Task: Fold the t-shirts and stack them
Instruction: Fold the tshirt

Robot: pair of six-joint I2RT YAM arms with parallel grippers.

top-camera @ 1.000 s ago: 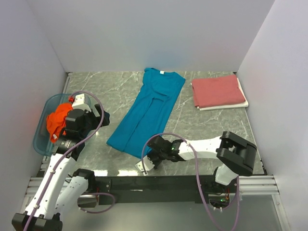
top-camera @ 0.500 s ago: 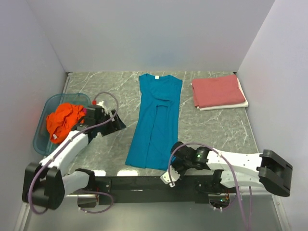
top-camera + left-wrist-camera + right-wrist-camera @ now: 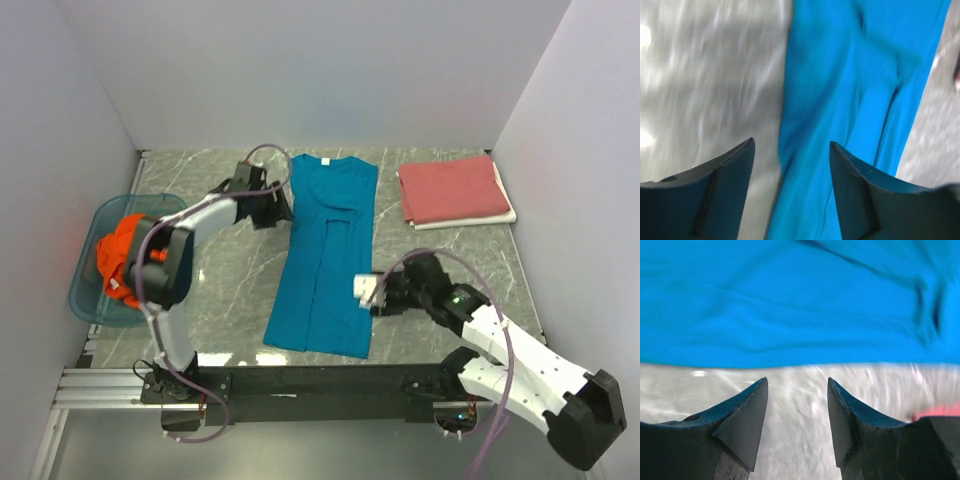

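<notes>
The teal t-shirt (image 3: 325, 260) lies lengthwise in the middle of the marble table, folded into a long narrow strip with its collar at the far end. My left gripper (image 3: 284, 208) is open at the strip's upper left edge; in the left wrist view the teal t-shirt (image 3: 850, 100) has its edge under the gap of the left gripper (image 3: 791, 142). My right gripper (image 3: 366, 292) is open beside the strip's lower right edge; the right gripper (image 3: 797, 380) frames bare table, the teal t-shirt (image 3: 790, 300) just ahead. The red t-shirt (image 3: 450, 190) lies folded at the back right. The orange t-shirt (image 3: 125, 245) is crumpled in the tub.
The translucent blue tub (image 3: 85, 290) stands at the left edge of the table. A white layer shows under the red t-shirt's near edge (image 3: 465, 222). Grey walls close in the table on three sides.
The right gripper has opened, let go of the teal shirt's near hem and moved to its right side. The left arm swung from the tub to the shirt's upper left edge. The shirt now lies straight.
</notes>
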